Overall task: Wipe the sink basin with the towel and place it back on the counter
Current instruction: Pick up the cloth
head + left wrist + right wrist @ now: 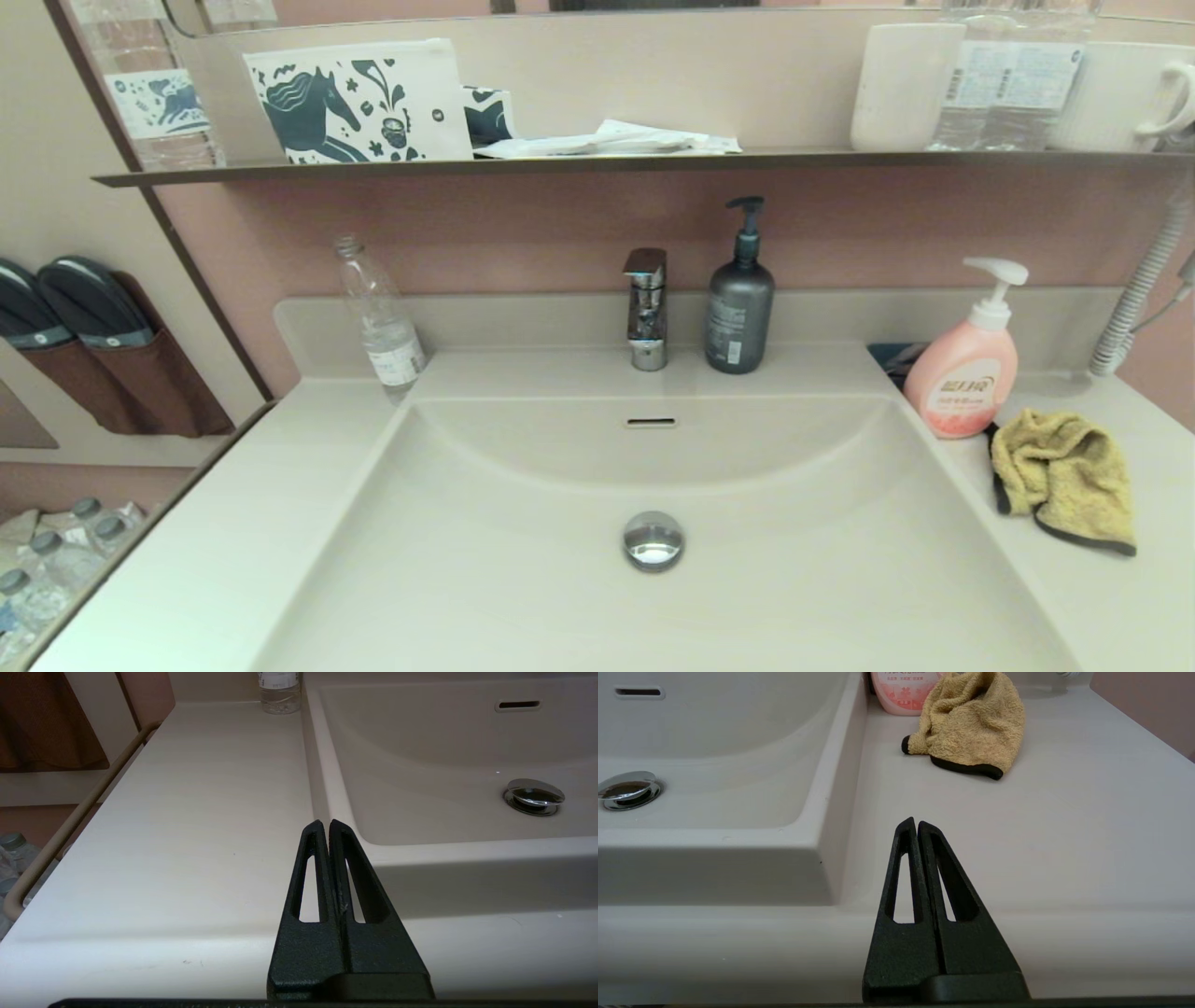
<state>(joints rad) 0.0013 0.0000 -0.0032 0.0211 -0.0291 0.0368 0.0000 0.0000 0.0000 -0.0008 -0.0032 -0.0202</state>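
Cream-white and glossy, the counter (233, 551) spread round the sink basin (523, 560), the two being one piece with a low raised back edge. The basin was large and rectangular, with a round chrome drain plug (653, 539) near its middle and a slim overflow slot (651, 423) in its far wall. A chrome tap (646, 308) stood behind the basin, a dark grey pump bottle (739, 303) just beside it, and a clear plastic bottle (381, 322) at the basin's far left corner. On the counter to the right stood a pink soap bottle (966, 369), and right next to it lay the towel (1064, 476), a crumpled mustard-yellow cloth with black edging, outside the basin.

Neither arm showed in the head view. The left gripper (325, 822) hung at the counter's near edge on the left of the basin, its black fingers pressed together and holding nothing. The right gripper (913, 820) hung likewise at the near edge on the right, fingers pressed together and empty, well apart from the towel ahead of it.
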